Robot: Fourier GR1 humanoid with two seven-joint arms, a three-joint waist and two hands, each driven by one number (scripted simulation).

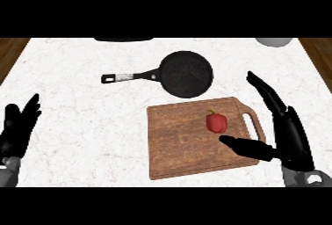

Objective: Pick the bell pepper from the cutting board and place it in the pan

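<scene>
A small red bell pepper [216, 122] with a green stem lies on the wooden cutting board [182, 140], toward its right side near the handle slot. A black pan [186, 73] sits on the counter just beyond the board, its handle pointing left. My right hand [288, 136] hovers over the board's right edge, open, fingers stretched forward past the handle slot and thumb reaching left just below the pepper, not touching it. My left hand [18, 127] rests open at the left edge, fingers up.
The white marble counter [84, 123] spreads between the left hand and the board. A dark object [123, 39] shows at the top edge and a grey bowl-like object [276, 41] at the top right. Wooden floor borders both sides.
</scene>
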